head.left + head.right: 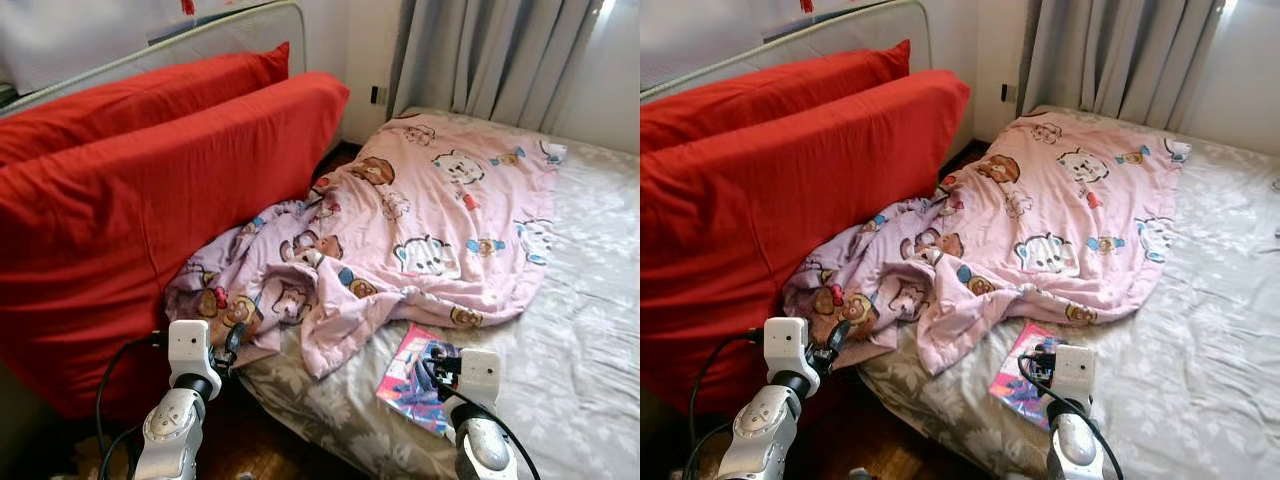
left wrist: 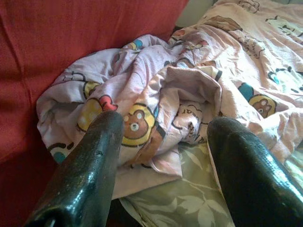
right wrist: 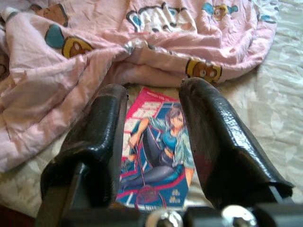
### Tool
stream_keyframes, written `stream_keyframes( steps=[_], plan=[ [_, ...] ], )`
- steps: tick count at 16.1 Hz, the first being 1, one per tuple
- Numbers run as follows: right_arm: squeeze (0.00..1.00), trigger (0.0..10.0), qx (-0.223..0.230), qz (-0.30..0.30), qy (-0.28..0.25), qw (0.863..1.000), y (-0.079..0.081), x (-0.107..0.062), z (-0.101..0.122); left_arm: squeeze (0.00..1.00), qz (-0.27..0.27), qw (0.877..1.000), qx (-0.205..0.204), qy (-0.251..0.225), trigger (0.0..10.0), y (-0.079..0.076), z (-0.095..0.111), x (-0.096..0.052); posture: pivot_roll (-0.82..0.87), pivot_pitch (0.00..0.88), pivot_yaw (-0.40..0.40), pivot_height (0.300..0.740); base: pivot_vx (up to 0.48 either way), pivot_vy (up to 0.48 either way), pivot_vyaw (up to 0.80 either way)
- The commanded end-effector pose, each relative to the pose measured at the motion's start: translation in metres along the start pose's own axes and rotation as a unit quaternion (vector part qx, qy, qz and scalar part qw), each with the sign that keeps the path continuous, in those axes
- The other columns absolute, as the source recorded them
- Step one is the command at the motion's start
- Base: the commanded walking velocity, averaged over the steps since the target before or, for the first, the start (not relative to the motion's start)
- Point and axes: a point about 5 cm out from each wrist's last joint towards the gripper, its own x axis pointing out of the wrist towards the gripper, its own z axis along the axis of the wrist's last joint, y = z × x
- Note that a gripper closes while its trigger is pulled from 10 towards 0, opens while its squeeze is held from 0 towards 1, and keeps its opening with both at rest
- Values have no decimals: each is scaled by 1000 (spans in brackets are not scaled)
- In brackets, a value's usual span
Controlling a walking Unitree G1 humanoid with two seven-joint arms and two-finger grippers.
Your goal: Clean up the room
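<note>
A pink cartoon-print blanket (image 1: pixel 430 210) lies crumpled across the bed, bunched up at its near left corner (image 2: pixel 156 94) against the red cushions. A colourful magazine (image 1: pixel 400 388) lies flat on the sheet by the bed's front edge, just below the blanket's hem. My right gripper (image 1: pixel 437 365) hovers open right over the magazine (image 3: pixel 158 142), with one finger on each side of the cover. My left gripper (image 1: pixel 232 345) is open and empty, close to the bunched blanket corner at the bed's left edge (image 2: pixel 163 156).
Two big red cushions (image 1: pixel 150 200) lean on a grey frame (image 1: pixel 200 35) to the left. The grey floral sheet (image 1: pixel 590 330) is bare on the right. Grey curtains (image 1: pixel 500 60) hang behind. Dark wooden floor (image 1: pixel 250 440) shows between cushions and bed.
</note>
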Motion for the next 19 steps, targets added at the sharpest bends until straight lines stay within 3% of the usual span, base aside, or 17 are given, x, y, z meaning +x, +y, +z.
stream_keyframes(
  steps=[1,4,19],
  plan=[
    [0,10000,-3,2,3,1000,1,2,1,0,4,1000,-10,-1,10000,1,2,1,-40,43,2,665,0,0,0],
    [0,10000,-4,6,13,1000,3,3,-1,0,4,1000,-11,-2,10000,-1,3,2,-40,41,2,640,0,0,0],
    [0,10000,-7,10,29,999,8,7,-2,0,-13,1000,-20,0,10000,-9,4,4,-38,44,-1,640,0,0,0]
  ],
)
